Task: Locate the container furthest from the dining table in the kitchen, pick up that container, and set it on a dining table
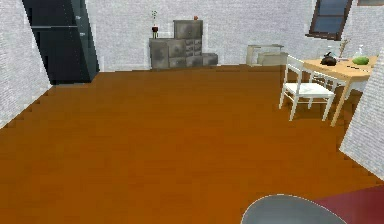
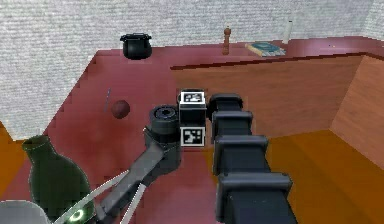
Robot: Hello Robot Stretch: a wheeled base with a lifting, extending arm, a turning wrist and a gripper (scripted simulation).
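Gripper lies against the dark bottle on the red table (hold cannot be confirmed). Centre your fingers on the bottle's body before lifting.

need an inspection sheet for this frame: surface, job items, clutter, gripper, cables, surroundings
Surface: dark red tabletop in the arm side view, with things around the arm.
Job's things: dark green bottle at lower left; black pot at the far edge; cannot tell which is the target. Dining table at the forward view's right.
Clutter: small dark round thing; brown upright piece; flat book.
Gripper: gripper points toward the bottle; cannot tell whether it holds anything.
Cables: nothing seen.
Surroundings: dark fridge, grey cabinets, white chair, window, brown floor.
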